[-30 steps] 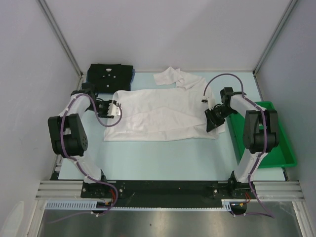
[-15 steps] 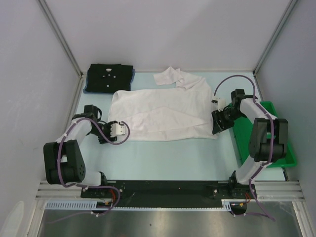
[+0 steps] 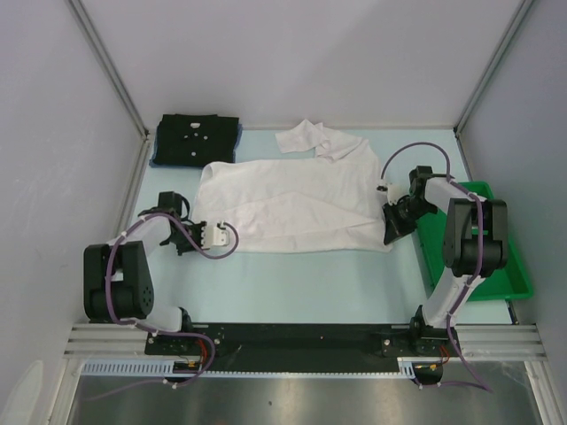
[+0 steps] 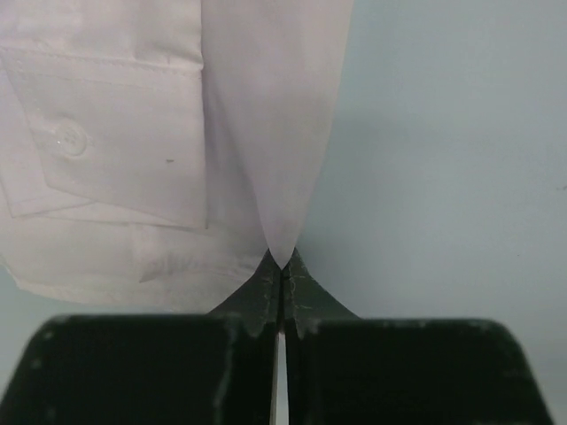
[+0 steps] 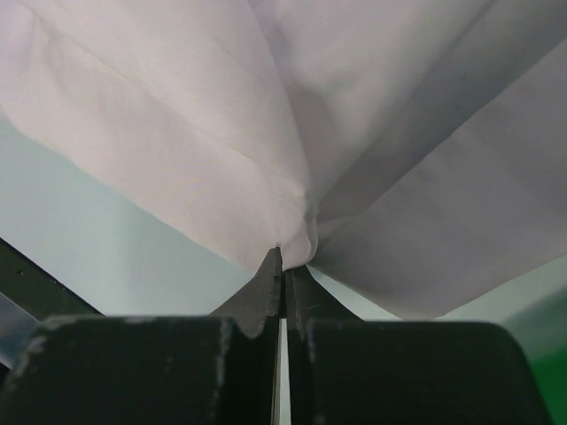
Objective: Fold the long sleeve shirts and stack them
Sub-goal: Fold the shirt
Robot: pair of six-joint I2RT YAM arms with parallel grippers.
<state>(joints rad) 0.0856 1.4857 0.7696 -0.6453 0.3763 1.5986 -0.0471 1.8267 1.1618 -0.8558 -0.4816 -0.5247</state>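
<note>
No text, label, brand or number can be read; the white marks on the folded black cloth shirt (image 3: 198,139) are too small.

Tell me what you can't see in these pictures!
- Top view: the black shirt covers whatever lies under it; only a blue edge shows.
- Top view: the right arm hides part of the green tray.
- Left wrist view: the white shirt runs off the top and left edges.
- Right wrist view: the right claw blocks the bottom.
</note>
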